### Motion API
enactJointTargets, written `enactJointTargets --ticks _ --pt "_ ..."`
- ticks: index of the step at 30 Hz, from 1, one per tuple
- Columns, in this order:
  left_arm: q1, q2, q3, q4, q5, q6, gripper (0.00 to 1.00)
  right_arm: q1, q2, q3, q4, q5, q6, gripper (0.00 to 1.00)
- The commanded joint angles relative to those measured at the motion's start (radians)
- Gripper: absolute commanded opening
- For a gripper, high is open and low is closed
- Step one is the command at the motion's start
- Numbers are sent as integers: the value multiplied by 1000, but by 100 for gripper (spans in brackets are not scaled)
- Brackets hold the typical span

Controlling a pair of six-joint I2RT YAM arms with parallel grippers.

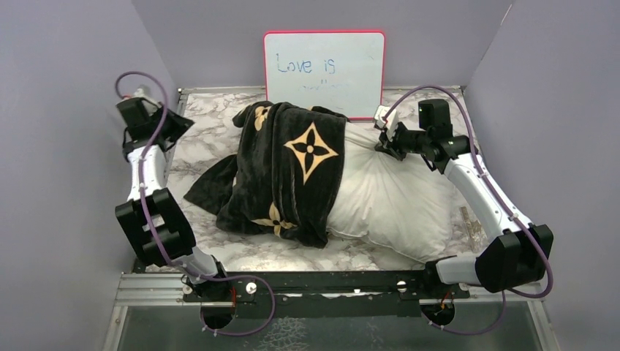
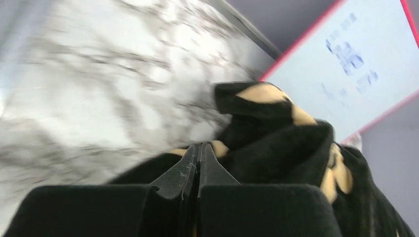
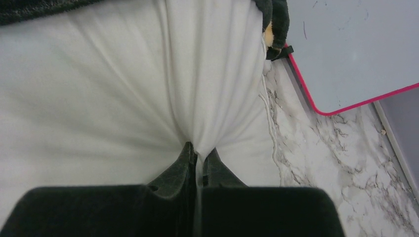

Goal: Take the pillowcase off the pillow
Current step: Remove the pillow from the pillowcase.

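1. The right pincer (image 3: 200, 154) was clamped on a pinch of the pillow (image 1: 391, 197) at its bare right end, a good anchor if held firm.
2. The pillowcase (image 1: 285, 172) covered only the pillow's left half, on the bench (image 1: 212, 135).
3. The left pincer (image 2: 197, 150) was together on nothing, apart from the cloth. It probably needed to open, seize the loose left flap and pull leftwards, away from the anchor.

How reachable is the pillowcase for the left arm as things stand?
Likely yes. Only bare marble table lies between the left gripper and the pillowcase; nothing blocks the way. Its jaws are shut, so they'd need opening first.
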Motion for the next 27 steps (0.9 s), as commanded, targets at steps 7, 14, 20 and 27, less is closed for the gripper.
enactJointTargets --ticks 7,14,20,27 --pt "133 -67 -76 104 224 -36 65 -7 -26 -6 9 -3 -45 1" --pt "-42 95 6 143 309 -26 98 -7 -85 -48 -25 -146 -135 1" --pt "-88 244 100 168 187 -137 99 -7 -99 -42 -38 -171 -139 1" --pt "-128 391 229 222 111 -356 99 -7 -112 -56 -51 -184 -160 1"
